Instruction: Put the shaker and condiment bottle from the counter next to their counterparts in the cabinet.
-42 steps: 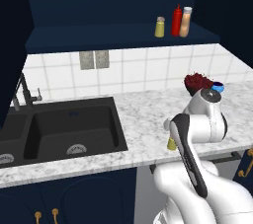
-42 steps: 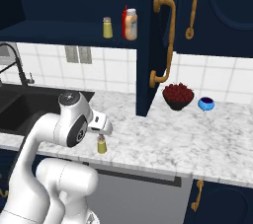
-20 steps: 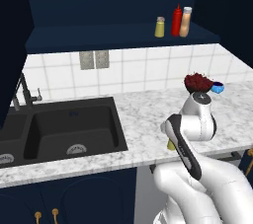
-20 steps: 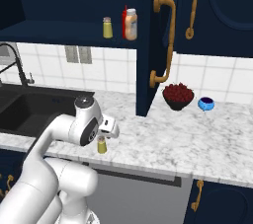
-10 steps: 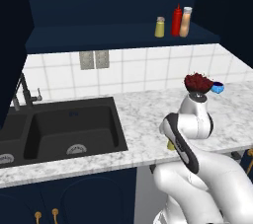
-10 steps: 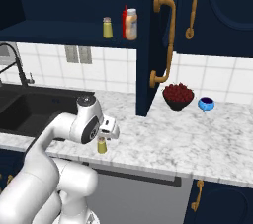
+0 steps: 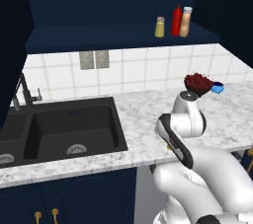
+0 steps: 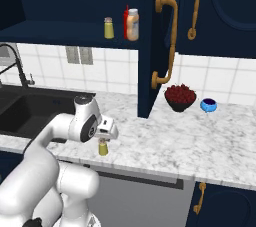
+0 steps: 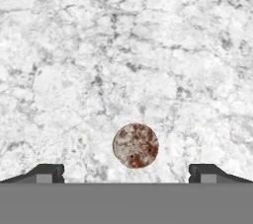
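Note:
The small olive-yellow shaker [image 8: 103, 147] stands upright on the marble counter [image 8: 165, 141], close to its front edge. My gripper [image 8: 104, 138] hangs right over it, pointing straight down. In the hand view the shaker's speckled cap [image 9: 136, 145] sits between my fingertips [image 9: 47, 172], a little ahead of them. The gripper [image 9: 126, 172] is open and touches nothing. On the cabinet shelf [image 7: 99, 35] stand a twin shaker [image 7: 159, 26], the red squeeze bottle [image 7: 177, 20] and the peach-tan condiment bottle [image 7: 186, 21], side by side.
The open navy cabinet door [image 8: 150, 46] with its brass handle [image 8: 167, 41] hangs to the right of the shelf. A bowl of red fruit [image 8: 180, 96] and a small blue bowl [image 8: 208, 104] sit further right. The black sink [image 7: 69, 129] and tap [image 7: 22, 92] lie left.
The hand has come down a little and settled over the shaker, with the elbow swinging right. The jaws have stayed wide and the shaker has not moved.

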You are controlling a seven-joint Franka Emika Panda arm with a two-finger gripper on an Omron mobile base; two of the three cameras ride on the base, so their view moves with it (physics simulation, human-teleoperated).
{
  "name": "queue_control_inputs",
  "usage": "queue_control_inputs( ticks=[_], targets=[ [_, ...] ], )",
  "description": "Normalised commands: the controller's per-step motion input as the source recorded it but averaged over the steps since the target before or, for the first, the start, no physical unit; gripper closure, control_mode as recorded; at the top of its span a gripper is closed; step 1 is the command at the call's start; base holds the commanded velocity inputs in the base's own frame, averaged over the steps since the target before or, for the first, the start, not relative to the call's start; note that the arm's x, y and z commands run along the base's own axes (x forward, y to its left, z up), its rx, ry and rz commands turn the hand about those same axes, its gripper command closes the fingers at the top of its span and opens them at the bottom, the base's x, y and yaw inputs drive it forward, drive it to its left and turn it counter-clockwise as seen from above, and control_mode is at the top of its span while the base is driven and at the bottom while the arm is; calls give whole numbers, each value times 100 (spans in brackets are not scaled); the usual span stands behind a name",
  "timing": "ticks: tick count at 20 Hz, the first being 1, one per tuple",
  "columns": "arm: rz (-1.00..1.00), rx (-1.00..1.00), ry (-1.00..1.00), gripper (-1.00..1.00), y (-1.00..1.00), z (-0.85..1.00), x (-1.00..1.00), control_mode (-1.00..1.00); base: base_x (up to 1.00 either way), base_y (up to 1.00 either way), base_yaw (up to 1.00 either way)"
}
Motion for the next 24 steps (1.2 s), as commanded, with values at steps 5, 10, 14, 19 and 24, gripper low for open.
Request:
queue_control_inputs(
  ticks=[5, 10, 14, 19, 24],
  targets=[
    [0, 0, -5, -100, 0, -69, -13, -100, 0, 0, 0],
    [0, -4, -5, -100, 1, -71, -14, -100, 0, 0, 0],
    [0, -7, -7, 100, 18, -67, -28, -100, 0, 0, 0],
    [0, -2, -5, 100, 4, -59, -1, -100, 0, 0, 0],
    [0, 0, -4, 100, 0, -45, -12, -100, 0, 0, 0]
  ],
)
